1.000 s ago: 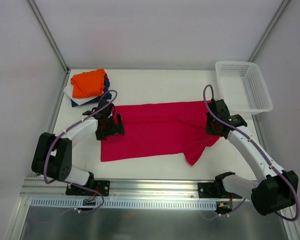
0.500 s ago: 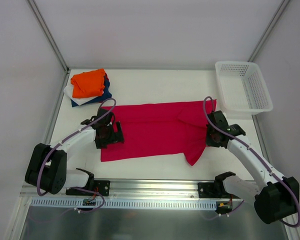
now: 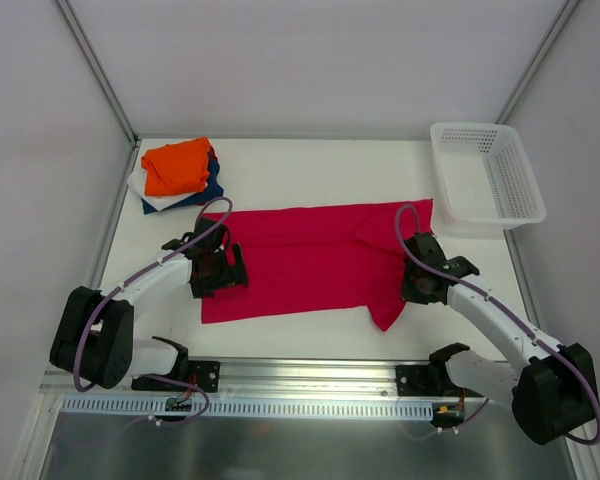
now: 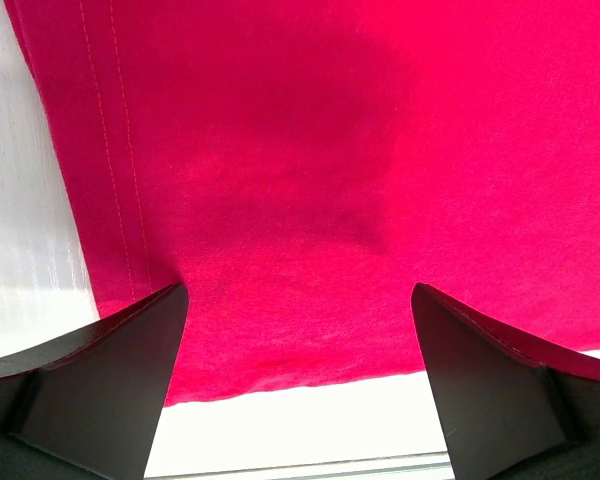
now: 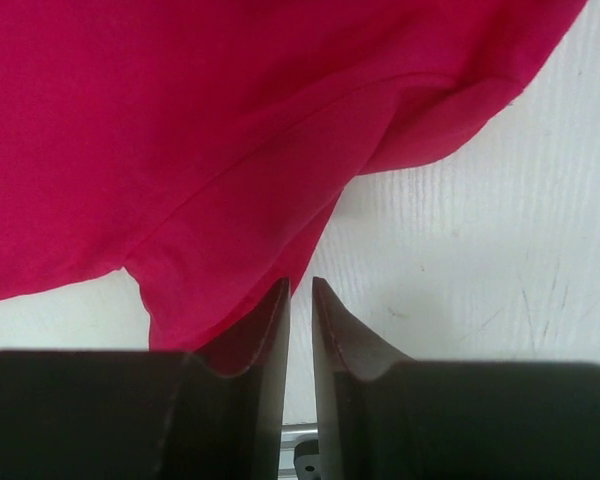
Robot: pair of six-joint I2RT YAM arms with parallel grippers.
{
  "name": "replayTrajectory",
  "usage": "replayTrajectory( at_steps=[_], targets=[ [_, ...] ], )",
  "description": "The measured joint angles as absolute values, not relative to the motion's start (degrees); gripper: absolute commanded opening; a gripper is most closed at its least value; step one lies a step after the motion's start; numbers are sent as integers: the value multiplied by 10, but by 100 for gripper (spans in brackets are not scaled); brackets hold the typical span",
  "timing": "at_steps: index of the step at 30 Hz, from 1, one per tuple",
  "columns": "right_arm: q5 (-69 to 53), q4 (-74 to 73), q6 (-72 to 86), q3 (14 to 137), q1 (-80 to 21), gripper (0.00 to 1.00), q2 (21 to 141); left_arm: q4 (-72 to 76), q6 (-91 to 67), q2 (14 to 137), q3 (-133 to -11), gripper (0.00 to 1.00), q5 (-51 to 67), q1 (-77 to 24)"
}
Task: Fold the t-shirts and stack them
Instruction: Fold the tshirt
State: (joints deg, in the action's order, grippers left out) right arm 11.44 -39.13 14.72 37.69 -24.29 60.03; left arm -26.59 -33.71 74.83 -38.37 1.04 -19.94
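The crimson-red t-shirt (image 3: 310, 260) lies spread flat across the middle of the table, with a sleeve flap pointing toward the near edge. My left gripper (image 3: 223, 268) hovers open wide over its left hem; in the left wrist view the red cloth (image 4: 330, 150) fills the space between and beyond the left gripper (image 4: 300, 292). My right gripper (image 3: 418, 284) sits at the shirt's right edge beside the sleeve. In the right wrist view the right gripper (image 5: 300, 288) is open by a thin slit with only bare table inside, the red cloth (image 5: 180, 130) just left of it.
Folded tees are stacked at the back left: orange (image 3: 177, 166) on top, navy-blue (image 3: 213, 188) and white (image 3: 144, 194) beneath. A white mesh basket (image 3: 485, 170) stands at the back right. Grey walls and frame posts close in both sides.
My right gripper slid toward the near edge along the shirt's right side, from the folded sleeve area down to the lower sleeve. My left gripper shifted slightly nearer, then held still.
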Motion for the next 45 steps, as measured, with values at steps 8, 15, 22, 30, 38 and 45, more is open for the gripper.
replayTrajectory(
  at_steps=[8, 15, 22, 30, 38, 45],
  targets=[
    [113, -361, 183, 340, -260, 16, 605, -266, -337, 748, -384, 96, 10, -199],
    [143, -359, 202, 327, -268, 17, 605, -266, -337, 749, -384, 96, 10, -199],
    [173, -357, 204, 327, -272, 27, 632, -266, -337, 749, -384, 96, 10, -199],
    [193, -343, 203, 327, -274, 32, 660, -266, -337, 749, -384, 96, 10, -199],
    [204, -328, 194, 348, -275, 32, 695, -266, -337, 750, -384, 96, 10, -199],
    [235, -332, 183, 394, -276, 33, 702, -266, -337, 756, -384, 96, 10, -199]
  ],
)
